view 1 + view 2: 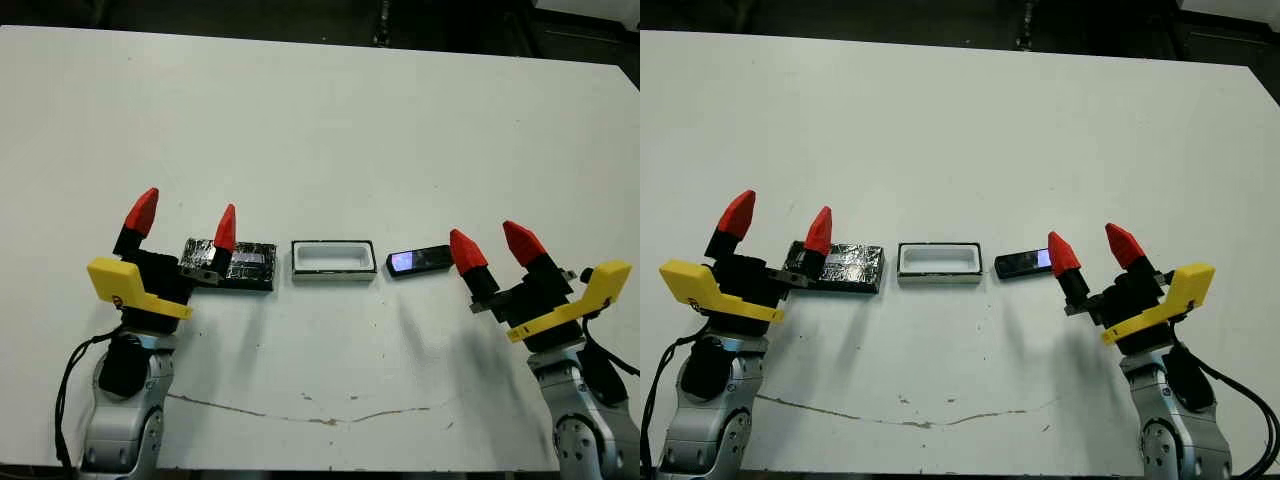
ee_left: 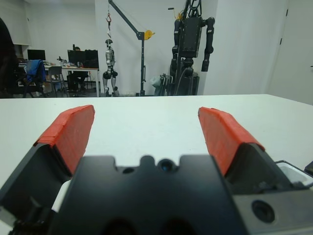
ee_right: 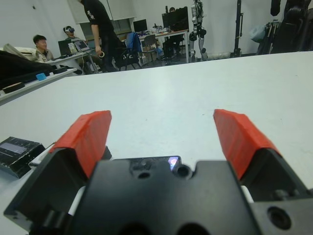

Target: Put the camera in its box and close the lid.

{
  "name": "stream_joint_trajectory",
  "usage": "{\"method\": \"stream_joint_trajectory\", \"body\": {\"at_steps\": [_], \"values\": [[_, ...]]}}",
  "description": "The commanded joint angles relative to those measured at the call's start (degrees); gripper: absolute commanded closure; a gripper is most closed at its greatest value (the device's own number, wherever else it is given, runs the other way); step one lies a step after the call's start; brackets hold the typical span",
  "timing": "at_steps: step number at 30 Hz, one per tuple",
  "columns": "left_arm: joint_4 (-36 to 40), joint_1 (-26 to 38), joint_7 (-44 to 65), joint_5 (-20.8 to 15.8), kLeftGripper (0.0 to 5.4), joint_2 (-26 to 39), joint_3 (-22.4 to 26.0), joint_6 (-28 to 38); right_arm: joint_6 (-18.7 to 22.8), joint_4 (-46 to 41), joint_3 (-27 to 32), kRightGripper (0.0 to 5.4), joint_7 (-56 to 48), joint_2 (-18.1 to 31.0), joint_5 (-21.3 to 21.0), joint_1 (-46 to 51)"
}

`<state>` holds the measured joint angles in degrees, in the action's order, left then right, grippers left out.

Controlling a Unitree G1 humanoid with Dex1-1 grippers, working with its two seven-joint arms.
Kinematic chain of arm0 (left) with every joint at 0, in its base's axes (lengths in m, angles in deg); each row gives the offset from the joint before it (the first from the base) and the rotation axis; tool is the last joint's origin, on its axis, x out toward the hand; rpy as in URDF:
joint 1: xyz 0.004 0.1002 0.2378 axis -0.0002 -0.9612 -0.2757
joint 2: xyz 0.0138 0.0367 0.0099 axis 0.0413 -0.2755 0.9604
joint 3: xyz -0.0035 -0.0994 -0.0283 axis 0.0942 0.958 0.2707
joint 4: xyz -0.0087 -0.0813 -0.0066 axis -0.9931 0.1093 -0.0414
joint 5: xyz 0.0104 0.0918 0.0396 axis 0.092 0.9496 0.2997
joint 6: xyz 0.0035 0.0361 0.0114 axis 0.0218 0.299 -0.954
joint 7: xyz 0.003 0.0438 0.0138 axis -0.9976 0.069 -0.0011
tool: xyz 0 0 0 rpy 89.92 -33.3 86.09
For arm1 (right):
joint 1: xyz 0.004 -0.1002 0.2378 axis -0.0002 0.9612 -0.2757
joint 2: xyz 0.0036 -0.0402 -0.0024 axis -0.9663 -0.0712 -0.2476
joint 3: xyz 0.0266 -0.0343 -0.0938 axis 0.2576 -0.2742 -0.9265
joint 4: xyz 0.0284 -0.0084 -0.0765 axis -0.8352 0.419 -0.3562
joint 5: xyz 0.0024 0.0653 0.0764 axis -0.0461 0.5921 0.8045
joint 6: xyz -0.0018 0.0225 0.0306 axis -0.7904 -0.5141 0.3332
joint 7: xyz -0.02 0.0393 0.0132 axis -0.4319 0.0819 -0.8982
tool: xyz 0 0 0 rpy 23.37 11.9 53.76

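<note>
1. Low in the frame's left corner: left gripper (image 1: 185,222), yellow-bracketed wrist, red-tipped fingers spread wide and pointing up-frame, holding nothing.
2. Low in the right corner: right gripper (image 1: 497,245), mirrored pose, fingers likewise parted and empty, tilted toward upper left.
3. Across the middle band of the white table (image 1: 330,120), in a row and apart from one another: lid (image 1: 240,265) at left, box (image 1: 333,261) in the centre, camera (image 1: 418,261) at right.
4. Box open, white inside, dark-rimmed, nothing in it.
5. Lid flat, silvery-marked face up, its left end partly hidden behind the left gripper's inner fingertip.
6. Camera flat, bluish patch toward the box, its right end just beside the right gripper's inner fingertip; contact unclear.
7. Near the bottom edge: thin dark scratch (image 1: 300,412) across the tabletop.
8. Clearest in the right wrist view: people (image 3: 100,29) at desks beyond the table.
9. Clearest in the left wrist view: hanging humanoid robots (image 2: 191,41) and a crane frame.
</note>
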<state>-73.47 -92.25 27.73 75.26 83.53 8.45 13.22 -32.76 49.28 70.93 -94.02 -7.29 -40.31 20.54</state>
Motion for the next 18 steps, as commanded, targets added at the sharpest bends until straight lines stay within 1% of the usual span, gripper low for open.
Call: {"method": "stream_joint_trajectory", "body": {"at_steps": [1,8,11,15,17,18], "values": [[-0.06,-0.78,-0.04,-0.29,0.0,-0.13,-0.18,-1.09,-0.71,0.27,0.1,0.0,-0.48,0.31,0.07,0.87],[-0.1,-0.7,0.24,-0.58,0.0,-0.09,-0.13,-1.48,-0.59,0.54,-0.05,0.0,-1.14,0.14,0.5,1.01],[-0.47,-0.24,0.55,-0.7,0.0,-0.01,-0.2,-1.22,-0.12,0.87,0.43,0.0,-2.22,1.07,1.11,0.49],[-0.6,0.14,0.64,-0.71,0.0,0.1,-0.3,-1.33,-1.17,1.69,1.74,0.0,-5.17,4.25,0.59,-1.7],[-0.62,0.33,0.71,-0.91,0.0,0.16,-0.19,-1.5,-2.46,2.6,2.28,0.0,-7.61,6.87,-0.51,-3.2],[-0.67,0.41,0.81,-1.12,0.0,0.16,-0.13,-1.46,-2.24,2.94,2.6,0.0,-8.77,8.46,-0.58,-4.06]]}}
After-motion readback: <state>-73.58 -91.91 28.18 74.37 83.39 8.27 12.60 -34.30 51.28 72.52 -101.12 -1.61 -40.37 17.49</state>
